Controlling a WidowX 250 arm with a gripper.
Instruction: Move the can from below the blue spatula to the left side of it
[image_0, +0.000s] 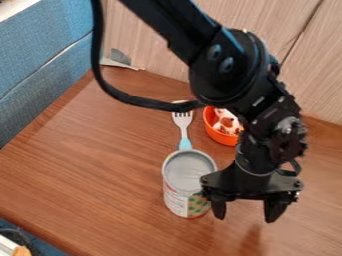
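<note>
My gripper (245, 216) hangs open over the right part of the table, nothing between its fingers. Close to its left side stands the can (177, 200), upright, with a grey top and a white label with coloured patches; whether the two touch, I cannot tell. The spatula (183, 125) has a white slotted head toward the wall and a light blue handle that runs down to the can's far rim. The can hides the handle's lower end.
An orange bowl (223, 137) with white and brown contents sits right of the spatula, partly behind the arm. Wooden panels rise behind the brown table (87, 165); a blue padded surface borders its left. A grey-white scrap (119, 61) lies in the back left corner.
</note>
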